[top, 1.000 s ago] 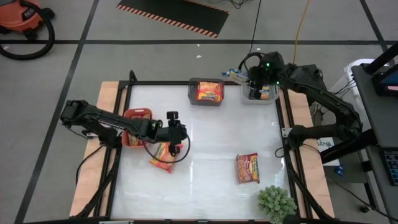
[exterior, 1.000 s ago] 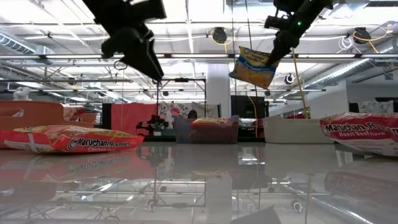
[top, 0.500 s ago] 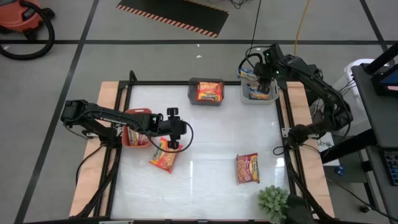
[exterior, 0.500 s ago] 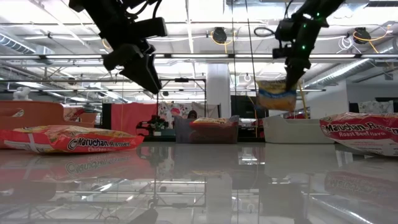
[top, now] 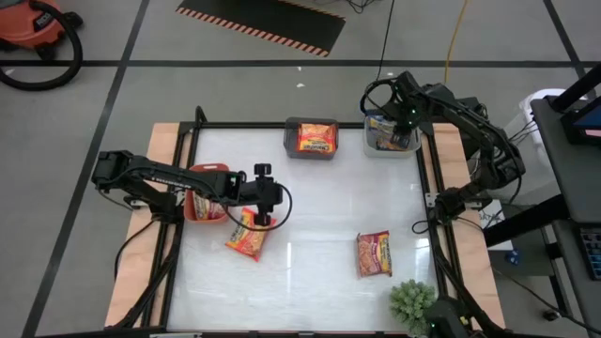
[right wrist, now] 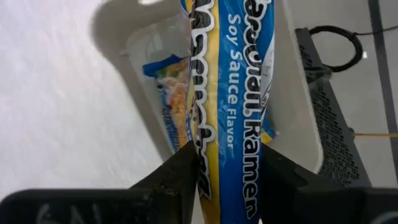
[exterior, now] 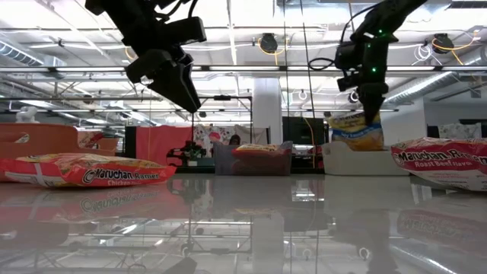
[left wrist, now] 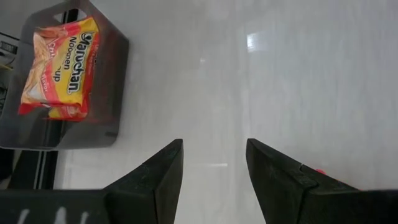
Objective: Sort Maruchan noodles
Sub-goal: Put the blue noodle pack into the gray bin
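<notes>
My right gripper [top: 404, 120] is over the white bin [top: 371, 143] at the far right, shut on a blue-trimmed soy sauce noodle packet [right wrist: 239, 74]. In the low view the packet [exterior: 356, 131] hangs below the gripper [exterior: 371, 110]. My left gripper [top: 266, 211] is open and empty, above and just beyond a red-trimmed packet [top: 245, 235] lying flat on the table. Its fingers [left wrist: 161, 168] frame bare table. Another packet [top: 373, 253] lies flat at the near right. My right gripper pinches the blue-trimmed packet between its two fingers at the packet's upper end [right wrist: 231, 163]. The fingers [right wrist: 177, 171] point down from above. The packet hangs on edge below them, with its lower end down inside the white bin [right wrist: 298, 106], beside another blue packet [right wrist: 168, 93].
A grey bin [top: 291, 141] at the far middle holds a red-trimmed packet [top: 317, 138]. A red bin [top: 192, 208] with packets stands at the left, under my left arm. A small green plant [top: 416, 305] stands at the near right corner.
My right gripper has carried the blue-trimmed packet from beyond the white bin's far left corner to over the bin and gone down. The packet, first swinging high and clear, now hangs upright with its lower end in the bin. My left gripper has shifted slightly off the red-trimmed packet.
</notes>
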